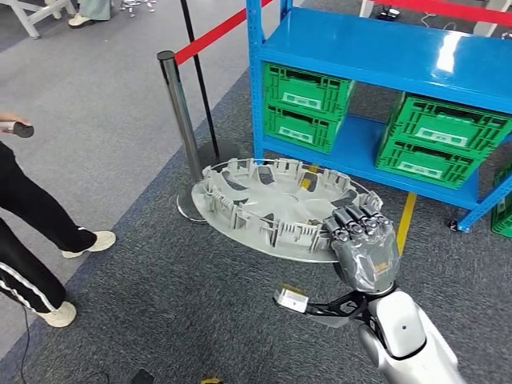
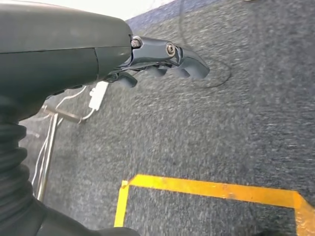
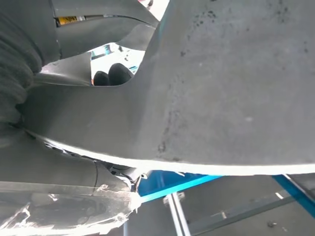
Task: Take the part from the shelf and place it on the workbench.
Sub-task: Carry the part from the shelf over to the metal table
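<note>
Before shelf [image 1: 386,56]: right hand [image 1: 364,248] grips part [image 1: 272,204] by its rim, held level above carpet.
Left hand [image 2: 163,56]: fingers loosely apart, holding nothing, over carpet.

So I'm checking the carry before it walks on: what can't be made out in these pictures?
- Workbench: nowhere in the frames, so the drop spot is unknown.
- Right hand on the wheel cover: in the head view its back hides the finger contact; the right wrist view is blocked by the cover's underside.
- Person: cut off by the head view's left edge.
- Left hand: holds nothing, fingers partly hidden by its casing.
</note>
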